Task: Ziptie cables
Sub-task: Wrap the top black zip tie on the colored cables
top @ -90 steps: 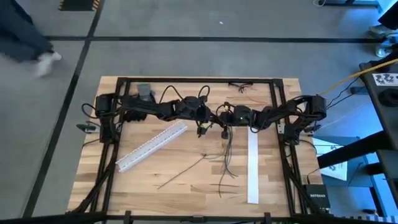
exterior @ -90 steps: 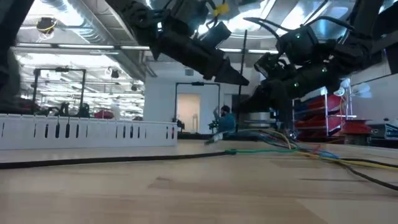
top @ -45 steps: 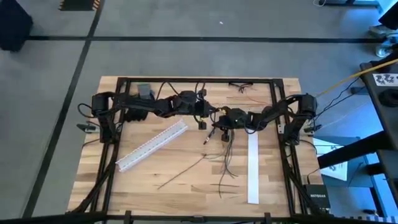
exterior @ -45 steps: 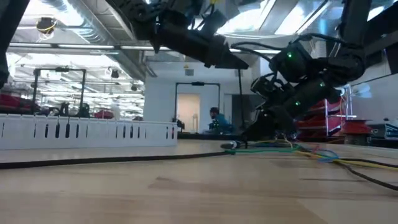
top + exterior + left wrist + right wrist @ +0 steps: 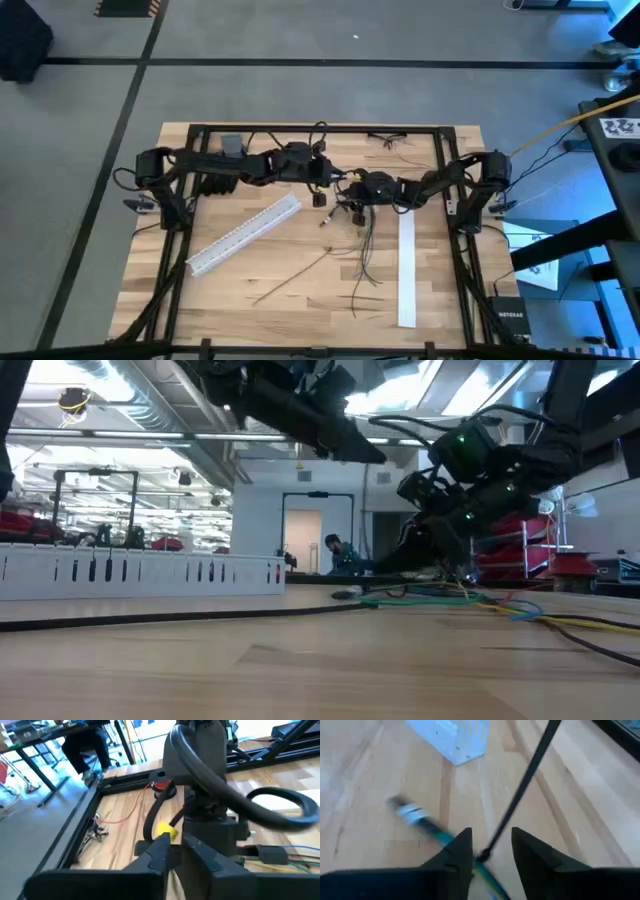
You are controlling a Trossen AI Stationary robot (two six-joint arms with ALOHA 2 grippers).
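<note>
Several cables [image 5: 362, 252] lie fanned loose on the bench [image 5: 300, 300] at centre frame, below both arms. The right tool [image 5: 487, 851] hangs low over their upper ends, fingers parted around a thin dark zip tie tail and a green lead. Best to gather every strand before closing, not one alone. The left tool [image 5: 176, 854] sits just beside it, fingers apart, holding nothing. A black zip tie can be made out around the cables; the strands blur together.

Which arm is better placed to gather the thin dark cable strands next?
Probably the right. Its claw sits low at the upper end of the loosely bunched thin dark cable strands, open around a strand in its wrist view. The left claw hovers beside them, higher off the table.
</note>
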